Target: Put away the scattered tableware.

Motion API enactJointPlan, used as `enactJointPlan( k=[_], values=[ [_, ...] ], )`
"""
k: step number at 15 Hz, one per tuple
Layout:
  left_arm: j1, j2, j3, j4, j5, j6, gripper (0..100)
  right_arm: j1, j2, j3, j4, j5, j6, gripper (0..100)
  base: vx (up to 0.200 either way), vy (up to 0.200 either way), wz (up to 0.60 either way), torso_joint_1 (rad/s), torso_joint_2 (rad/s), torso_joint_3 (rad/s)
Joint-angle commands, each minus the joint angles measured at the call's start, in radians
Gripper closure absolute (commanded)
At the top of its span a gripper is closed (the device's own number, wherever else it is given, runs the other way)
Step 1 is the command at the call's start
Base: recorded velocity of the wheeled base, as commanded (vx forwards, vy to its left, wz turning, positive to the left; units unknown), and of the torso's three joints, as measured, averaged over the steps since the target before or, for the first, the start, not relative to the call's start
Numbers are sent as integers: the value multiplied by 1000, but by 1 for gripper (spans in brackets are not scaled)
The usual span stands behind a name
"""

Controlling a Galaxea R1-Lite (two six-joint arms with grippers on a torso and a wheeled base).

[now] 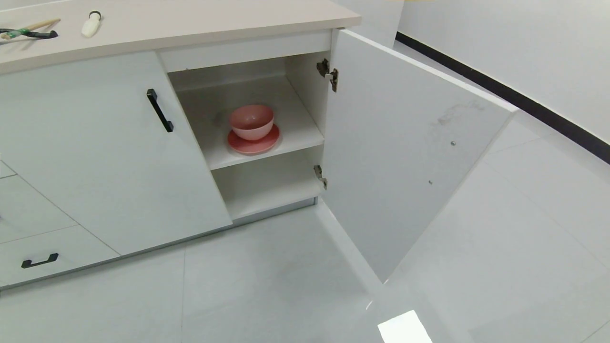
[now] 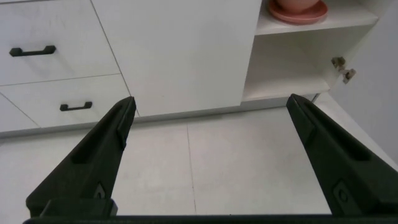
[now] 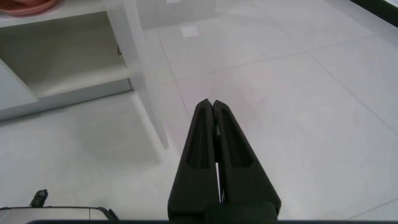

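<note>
Black-handled drawers (image 2: 62, 31) meet a pale tiled floor (image 1: 267, 286); a black baseboard (image 1: 524, 103) lines the wall (image 1: 524, 38).

Kitchen-like room, white base cabinets (image 1: 95, 157) with black bar handles (image 1: 159, 110) under a beige countertop (image 1: 190, 19), drawers (image 1: 52, 247) near left, open door (image 1: 395, 143) baring a shelf (image 1: 298, 136) with pink bowl (image 1: 251, 121) on pink plate (image 1: 252, 144), utensils (image 1: 28, 31) far left, pale floor tiles (image 1: 267, 286), black skirting (image 1: 524, 102) at right.

pink bowl (image 1: 251, 121) on plate (image 1: 253, 142), open cabinet (image 1: 305, 138)
</note>
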Motion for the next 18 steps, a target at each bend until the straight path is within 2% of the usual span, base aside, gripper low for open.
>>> enactJointPlan(
  k=[1,4,5,6,7,8,9,10,13,15,17,18],
  values=[
    [1,0,0,1,2,0,0,0,-1,0,-1,0,0,100,0,0,0,0,0,0],
    [1,0,0,1,2,0,0,0,-1,-2,-26,5,30,100,0,0,0,0,0,0],
    [-1,0,0,1,2,5,0,-6,9,-94,-147,11,41,100,0,0,0,0,0,0],
    [1,0,1,1,1,12,0,-26,131,-278,-204,34,18,100,0,0,0,0,0,0],
    [1,0,0,1,-1,12,0,-32,259,-373,-202,103,-16,100,0,-200,0,2,-2,2],
    [-1,0,1,1,1,14,0,-39,320,-410,-201,161,-33,100,0,-200,0,2,2,2],
    [-1,0,1,1,1,12,0,-41,486,-451,-204,236,-40,100,0,-200,0,2,2,-7],
    [-1,0,1,1,1,8,0,-35,569,-491,-204,252,-39,100,0,-200,0,12,7,-2],
    [-1,0,1,1,1,3,0,-24,842,-598,-208,255,-40,100,0,0,0,0,0,0],
    [1,0,1,1,4,-3,0,4,977,-650,-225,298,-49,100,0,0,0,0,0,0],
    [-1,0,0,1,25,-2,0,13,1090,-687,-288,322,-49,100,0,-100,0,1,1,1],
    [1,0,0,4,33,-2,0,14,1161,-690,-363,325,-49,100,0,-200,0,7,7,-2]
  ],
)
